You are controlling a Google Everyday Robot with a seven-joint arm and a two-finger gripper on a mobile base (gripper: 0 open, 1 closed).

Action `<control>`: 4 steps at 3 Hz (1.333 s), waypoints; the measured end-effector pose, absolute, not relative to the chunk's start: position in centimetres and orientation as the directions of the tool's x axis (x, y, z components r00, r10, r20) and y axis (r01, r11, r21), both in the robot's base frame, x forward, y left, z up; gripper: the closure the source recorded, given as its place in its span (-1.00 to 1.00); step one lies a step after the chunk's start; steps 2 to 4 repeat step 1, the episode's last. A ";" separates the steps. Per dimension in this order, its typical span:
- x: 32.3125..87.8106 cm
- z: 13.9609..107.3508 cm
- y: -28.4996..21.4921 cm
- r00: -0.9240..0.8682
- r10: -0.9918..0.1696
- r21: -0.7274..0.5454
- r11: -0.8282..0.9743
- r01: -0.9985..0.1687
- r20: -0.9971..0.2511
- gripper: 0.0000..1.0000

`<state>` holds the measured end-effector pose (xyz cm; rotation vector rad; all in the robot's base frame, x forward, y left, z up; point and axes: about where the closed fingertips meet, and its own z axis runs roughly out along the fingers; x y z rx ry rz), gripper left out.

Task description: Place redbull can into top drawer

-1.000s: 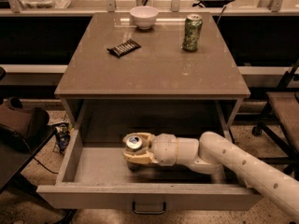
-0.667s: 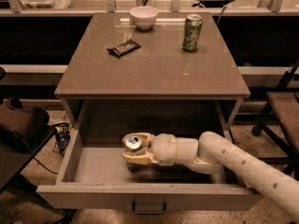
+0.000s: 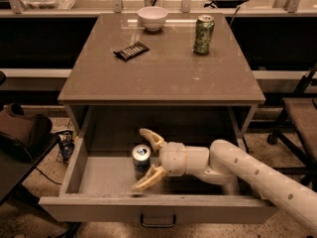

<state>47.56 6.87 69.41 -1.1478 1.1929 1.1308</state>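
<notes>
Gripper (image 3: 137,160) in top drawer (image 3: 89,208), spread wide, seemingly clear of redbull can (image 3: 141,156)

The gripper (image 3: 140,160) is in the drawer (image 3: 74,167). Its arm (image 3: 267,182) is cut off at the right edge and hides the drawer's right floor. One of the fingers (image 3: 148,177) covers the can's (image 3: 141,153) base.

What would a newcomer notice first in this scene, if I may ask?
The eye goes to the white arm reaching from the picture's right into the open top drawer, where the gripper stands open with a finger on each side of the upright redbull can. On the cabinet top behind sit a green can, a white bowl and a dark snack bar.
</notes>
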 end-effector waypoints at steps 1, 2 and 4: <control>47.6 69.4 6.9 0.045 0.028 -0.043 0.082 -0.996 -0.999 -1.00; 47.6 69.4 6.9 0.045 0.028 -0.043 0.082 -0.996 -0.999 -1.00; 47.6 69.4 6.9 0.045 0.028 -0.043 0.082 -0.996 -0.999 -1.00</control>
